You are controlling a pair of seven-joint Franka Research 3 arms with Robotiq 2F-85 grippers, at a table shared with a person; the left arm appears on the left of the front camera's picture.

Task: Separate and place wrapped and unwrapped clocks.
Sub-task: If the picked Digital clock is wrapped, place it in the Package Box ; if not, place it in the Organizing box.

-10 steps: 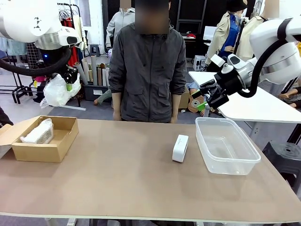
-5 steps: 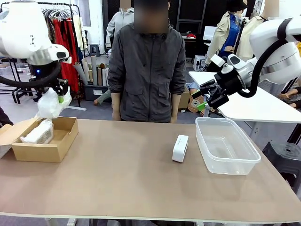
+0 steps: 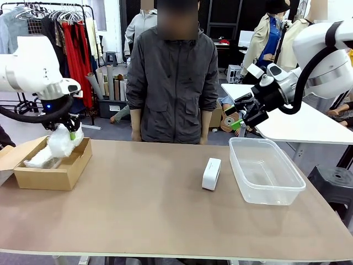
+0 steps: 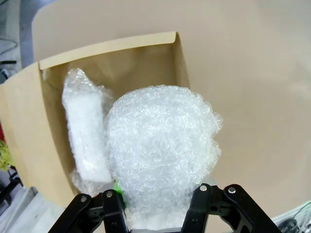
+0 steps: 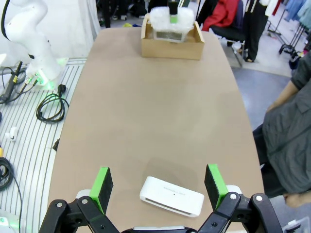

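Left jaws clamp the rounded bundle (image 4: 160,155) over the cardboard box (image 3: 52,176) at the desk's left edge, where the blocky bundle (image 4: 85,131) lies. Right jaws gape empty above the far right corner. The bare clock (image 3: 211,174) stands beside the tub (image 3: 274,197).

Front camera faces the person (image 3: 174,83); all views share the box (image 3: 47,178).

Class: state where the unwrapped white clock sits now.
Front view: the unwrapped clock stands right of centre on the table, just left of the clear tub, not touching.

Cardboard box (image 3: 47,178) and clear tub (image 3: 273,194) sit well apart.
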